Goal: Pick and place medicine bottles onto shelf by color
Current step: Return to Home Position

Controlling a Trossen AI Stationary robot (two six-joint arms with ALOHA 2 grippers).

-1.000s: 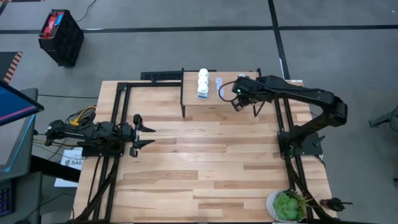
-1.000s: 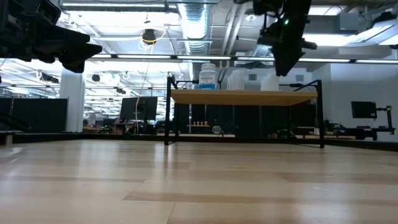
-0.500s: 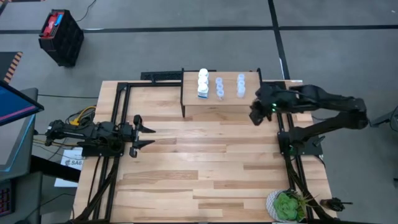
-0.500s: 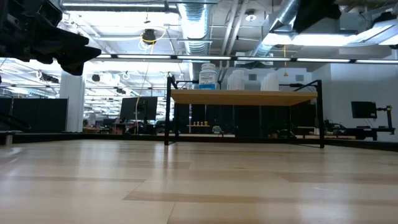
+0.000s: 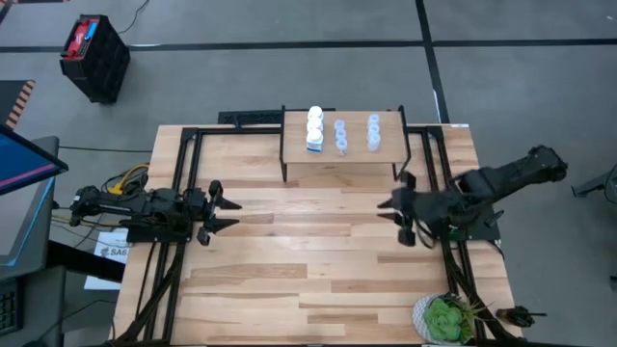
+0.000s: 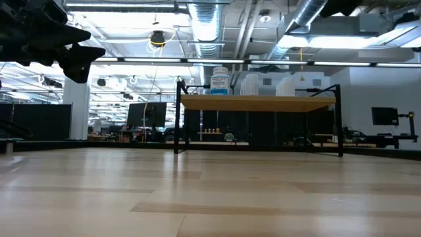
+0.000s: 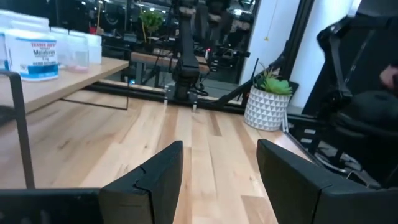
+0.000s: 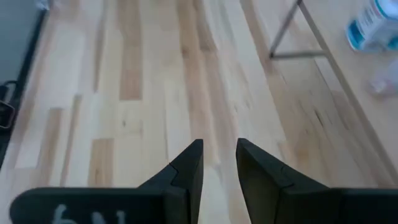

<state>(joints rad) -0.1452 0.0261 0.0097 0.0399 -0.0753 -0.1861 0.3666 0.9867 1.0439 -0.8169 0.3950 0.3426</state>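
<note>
Overhead looks straight down, low camera level across table (image 5: 308, 241), wrist cameras forward, all share shelf (image 5: 337, 166)

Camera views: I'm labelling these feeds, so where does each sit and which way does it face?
High: overhead, facing straight down; shelf, left gripper and right gripper show.
Low: table-top height, level toward the shelf; left arm at top.
Left wrist: facing across the tabletop to a potted plant, past own fingers.
Right wrist: down at the tabletop, past own fingers.
Shared: medicine bottles, high and low.

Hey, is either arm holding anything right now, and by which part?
Nothing is held. The left gripper and the right gripper both show bare gaps between their fingers; the medicine bottles stand on the shelf.
</note>
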